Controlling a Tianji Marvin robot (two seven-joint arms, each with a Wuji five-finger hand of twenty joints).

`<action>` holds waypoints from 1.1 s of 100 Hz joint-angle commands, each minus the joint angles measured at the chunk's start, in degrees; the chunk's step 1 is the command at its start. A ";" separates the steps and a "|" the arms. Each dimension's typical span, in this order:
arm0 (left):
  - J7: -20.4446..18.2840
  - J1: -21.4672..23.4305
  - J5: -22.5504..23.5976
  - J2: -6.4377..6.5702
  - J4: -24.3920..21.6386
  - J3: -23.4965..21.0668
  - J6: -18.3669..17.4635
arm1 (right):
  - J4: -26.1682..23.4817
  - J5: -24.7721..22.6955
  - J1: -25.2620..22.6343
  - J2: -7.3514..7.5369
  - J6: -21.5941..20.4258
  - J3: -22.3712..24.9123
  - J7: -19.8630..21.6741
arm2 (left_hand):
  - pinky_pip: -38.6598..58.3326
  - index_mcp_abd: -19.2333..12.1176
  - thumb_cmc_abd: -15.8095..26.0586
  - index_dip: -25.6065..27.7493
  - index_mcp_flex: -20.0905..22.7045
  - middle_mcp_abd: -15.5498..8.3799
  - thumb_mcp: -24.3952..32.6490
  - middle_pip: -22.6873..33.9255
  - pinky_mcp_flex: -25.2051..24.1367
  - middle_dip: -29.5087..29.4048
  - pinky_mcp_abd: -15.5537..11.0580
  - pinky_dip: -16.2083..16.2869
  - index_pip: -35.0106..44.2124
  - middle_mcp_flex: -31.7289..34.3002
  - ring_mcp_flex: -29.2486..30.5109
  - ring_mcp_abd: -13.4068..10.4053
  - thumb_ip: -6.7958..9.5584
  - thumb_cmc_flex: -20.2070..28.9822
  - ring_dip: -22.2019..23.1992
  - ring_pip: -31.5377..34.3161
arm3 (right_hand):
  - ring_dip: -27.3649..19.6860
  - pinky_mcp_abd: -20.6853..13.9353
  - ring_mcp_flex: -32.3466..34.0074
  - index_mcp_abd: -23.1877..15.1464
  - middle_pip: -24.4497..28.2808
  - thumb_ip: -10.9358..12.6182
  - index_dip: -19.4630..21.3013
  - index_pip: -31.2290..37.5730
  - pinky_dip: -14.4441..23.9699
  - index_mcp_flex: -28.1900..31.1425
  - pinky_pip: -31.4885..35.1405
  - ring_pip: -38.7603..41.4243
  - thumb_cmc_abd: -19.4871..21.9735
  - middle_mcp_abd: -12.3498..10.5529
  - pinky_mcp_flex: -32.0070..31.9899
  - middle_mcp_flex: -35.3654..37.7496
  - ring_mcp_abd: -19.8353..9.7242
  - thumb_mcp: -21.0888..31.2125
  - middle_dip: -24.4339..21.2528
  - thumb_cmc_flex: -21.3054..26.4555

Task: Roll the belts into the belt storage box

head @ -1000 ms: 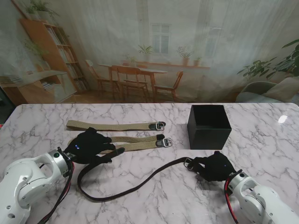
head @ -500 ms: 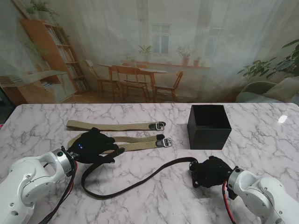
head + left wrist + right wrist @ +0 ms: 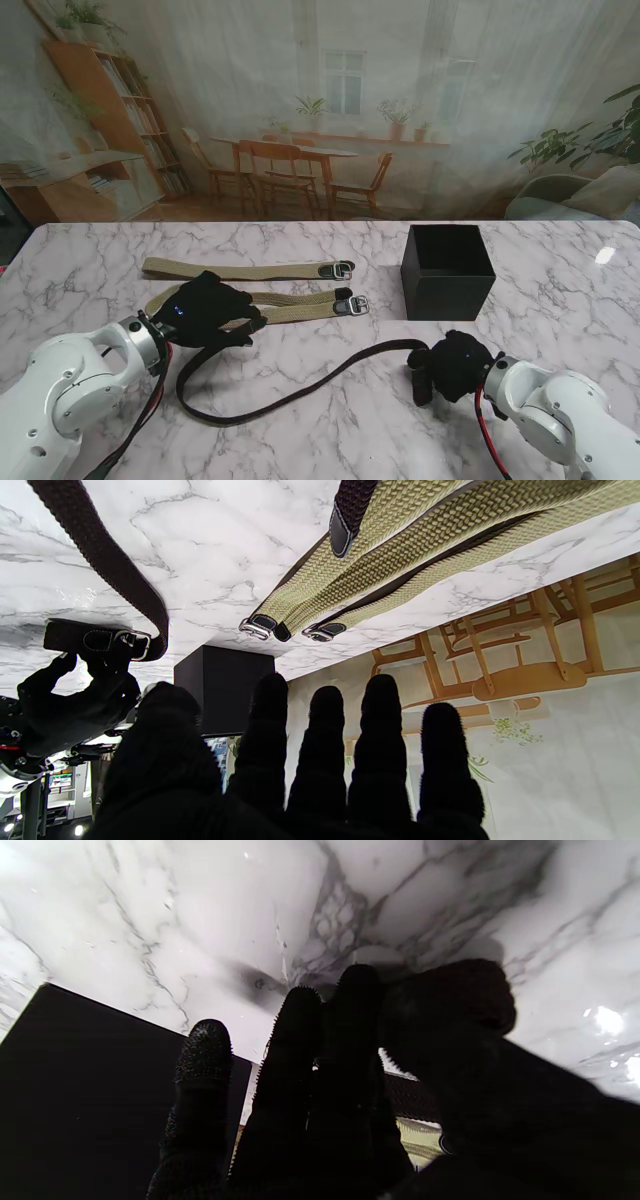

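Across table, dark belt (image 3: 290, 392) runs left-right.

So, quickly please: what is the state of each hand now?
Left hand: open, fingers spread, resting over the tan belts, gripping nothing.
Right hand: shut on the buckle end of the dark brown belt.

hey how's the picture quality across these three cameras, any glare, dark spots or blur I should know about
Stand view: sharp, evenly lit, with one bright glare patch on the marble table at the far right. Left wrist view: crisp weave on the tan belts, but the left hand is a featureless black silhouette. Right wrist view: darkest; the right hand and black box lose detail, the marble looks soft, with small glints.
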 commanded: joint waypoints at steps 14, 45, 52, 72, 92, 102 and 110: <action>-0.86 -0.55 -0.49 -0.29 0.26 0.98 0.68 | 4.44 -0.85 0.53 0.09 1.90 -1.80 -5.15 | -1.50 0.95 2.37 0.31 0.43 0.87 -0.78 0.17 -1.08 0.15 2.22 0.41 0.32 0.73 0.27 0.87 0.89 0.76 0.44 -0.85 | 2.75 3.24 3.67 -20.63 3.32 -3.27 -5.22 18.25 -2.09 7.46 1.80 2.33 4.22 3.45 -0.30 -1.27 2.83 -6.70 4.88 -0.36; -0.82 -0.34 -0.74 -0.33 0.34 1.11 1.12 | 4.71 1.35 0.09 -0.28 3.05 -2.26 -5.82 | -1.60 1.00 2.37 0.32 0.50 0.94 -0.76 0.13 -1.17 0.14 2.20 0.38 0.36 0.64 0.20 0.83 0.89 0.82 0.43 -0.90 | 8.56 14.57 -4.15 -29.05 4.88 -3.64 2.55 26.03 2.57 13.93 -1.48 4.26 7.92 12.81 -5.26 -25.98 10.80 -13.29 8.87 -3.73; -0.89 -0.29 -0.74 -0.32 0.33 1.11 1.13 | 5.09 2.73 0.33 -0.37 2.93 -2.55 -5.36 | -1.61 0.98 2.37 0.33 0.54 0.92 -0.76 0.13 -1.17 0.14 2.21 0.39 0.37 0.64 0.21 0.84 0.89 0.81 0.43 -0.89 | 7.95 15.51 -6.92 -27.55 4.77 -3.72 0.99 26.97 3.50 14.57 -2.01 5.13 7.27 15.79 -4.12 -32.42 10.97 -12.48 4.11 -3.66; -1.01 -0.25 -0.73 -0.30 0.34 1.06 1.05 | 5.58 4.31 0.67 -0.51 3.37 -3.27 -5.02 | -1.69 0.99 2.34 0.35 0.58 0.92 -0.75 0.14 -1.28 0.14 2.30 0.37 0.41 0.66 0.18 0.83 0.89 0.81 0.43 -0.90 | 3.30 16.69 -13.35 -23.80 1.43 -3.68 -5.57 29.69 2.02 16.04 -2.86 1.37 6.49 16.56 -3.89 -42.14 12.49 -11.26 -2.19 -3.84; -1.26 -0.26 -0.76 -0.28 0.31 1.12 0.96 | 7.04 5.46 1.17 -0.82 4.11 -4.23 -7.94 | -1.74 0.95 2.37 0.38 0.68 0.95 -0.75 0.12 -1.32 0.14 2.28 0.37 0.46 0.65 0.17 0.85 0.89 0.80 0.43 -0.91 | 1.79 17.10 -10.65 -20.42 1.45 -3.83 -8.57 31.36 1.19 16.70 -2.75 0.86 7.28 6.90 -3.23 -31.73 10.74 -10.93 -2.95 -3.16; -1.38 -0.27 -0.81 -0.27 0.30 1.18 0.96 | 7.65 5.84 1.29 -1.00 4.26 -4.45 -9.76 | -1.79 0.94 2.35 0.39 0.73 0.90 -0.74 0.14 -1.31 0.15 2.29 0.35 0.49 0.69 0.18 0.88 0.89 0.83 0.43 -0.91 | 1.78 16.33 -9.33 -19.85 1.67 -3.82 -9.53 30.87 1.00 16.97 -2.85 0.61 8.34 4.02 -4.44 -23.52 9.28 -11.55 -2.99 -2.72; -1.39 -0.27 -0.82 -0.27 0.32 1.22 0.94 | 8.02 5.24 1.36 -1.02 4.21 -4.55 -11.39 | -1.86 0.90 2.35 0.40 0.72 0.92 -0.79 0.13 -1.34 0.14 2.29 0.32 0.50 0.65 0.13 0.81 0.88 0.74 0.42 -0.93 | 1.96 15.35 -8.53 -20.08 3.02 -3.85 -9.80 30.36 1.15 17.88 -2.75 0.82 8.77 2.77 -5.50 -19.11 8.17 -11.67 -2.49 -3.06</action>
